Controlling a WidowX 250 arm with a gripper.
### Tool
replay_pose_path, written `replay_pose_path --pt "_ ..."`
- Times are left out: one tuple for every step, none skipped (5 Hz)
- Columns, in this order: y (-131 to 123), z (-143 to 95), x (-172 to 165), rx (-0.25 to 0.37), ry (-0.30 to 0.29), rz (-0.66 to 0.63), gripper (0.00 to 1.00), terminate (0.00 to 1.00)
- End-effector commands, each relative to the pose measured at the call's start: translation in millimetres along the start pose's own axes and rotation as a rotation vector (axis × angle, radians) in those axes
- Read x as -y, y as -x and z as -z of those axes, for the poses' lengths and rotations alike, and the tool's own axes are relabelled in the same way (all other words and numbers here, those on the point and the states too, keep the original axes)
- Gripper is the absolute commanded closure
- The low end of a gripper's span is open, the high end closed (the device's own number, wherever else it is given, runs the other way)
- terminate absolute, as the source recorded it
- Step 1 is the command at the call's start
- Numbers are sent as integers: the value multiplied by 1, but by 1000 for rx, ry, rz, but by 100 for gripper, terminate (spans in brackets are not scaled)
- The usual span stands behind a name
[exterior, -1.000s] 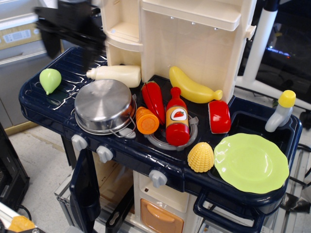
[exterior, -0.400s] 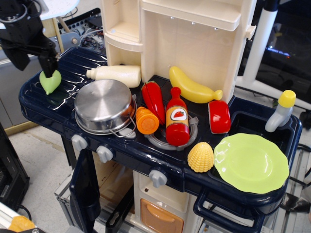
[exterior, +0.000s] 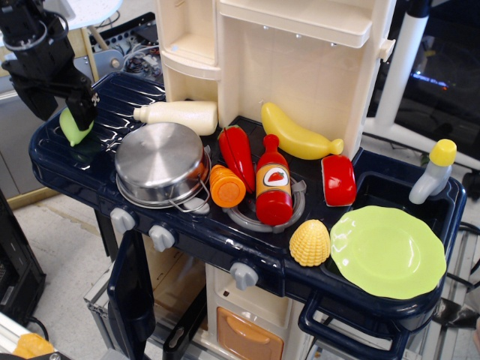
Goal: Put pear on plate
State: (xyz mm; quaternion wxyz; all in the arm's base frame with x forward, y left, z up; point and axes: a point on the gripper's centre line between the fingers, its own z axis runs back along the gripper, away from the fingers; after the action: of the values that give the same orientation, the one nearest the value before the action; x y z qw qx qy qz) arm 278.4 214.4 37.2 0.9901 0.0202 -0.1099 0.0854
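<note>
The light-green pear (exterior: 71, 130) lies on the ridged drainer at the far left of the toy kitchen counter. My black gripper (exterior: 60, 112) has come down over it. One finger (exterior: 84, 107) covers the pear's upper right side, and the other stands just left of it with a small gap. The jaws look open around the pear, and the pear still rests on the counter. The lime-green scalloped plate (exterior: 388, 251) lies empty at the front right of the counter, far from the gripper.
Between pear and plate stand a steel pot (exterior: 160, 163), a white bottle (exterior: 180, 115), a red pepper (exterior: 236, 154), a carrot (exterior: 227, 186), a ketchup bottle (exterior: 274, 184), a banana (exterior: 296, 135), a red block (exterior: 338, 180) and yellow corn (exterior: 310, 243). The cream cabinet wall rises behind.
The gripper swung from above the back left of the counter to the left, then dropped lower around the pear. The pear has shifted slightly left.
</note>
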Motion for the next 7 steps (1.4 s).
replay_pose_path --pt "-7 -1 -4 60 -23 0 0 0" --pt "-10 -9 0 38 -41 -5 100 0" --pt "-24 -50 4 -5 -112 12 100 0" --pt "-29 -87 48 -30 -159 -16 100 0" --pt "-22 -104 94 -66 -152 -70 100 0" --pt "-15 -109 143 -35 -126 -119 100 0" --pt "-1 -101 191 -22 -61 -146 100 0"
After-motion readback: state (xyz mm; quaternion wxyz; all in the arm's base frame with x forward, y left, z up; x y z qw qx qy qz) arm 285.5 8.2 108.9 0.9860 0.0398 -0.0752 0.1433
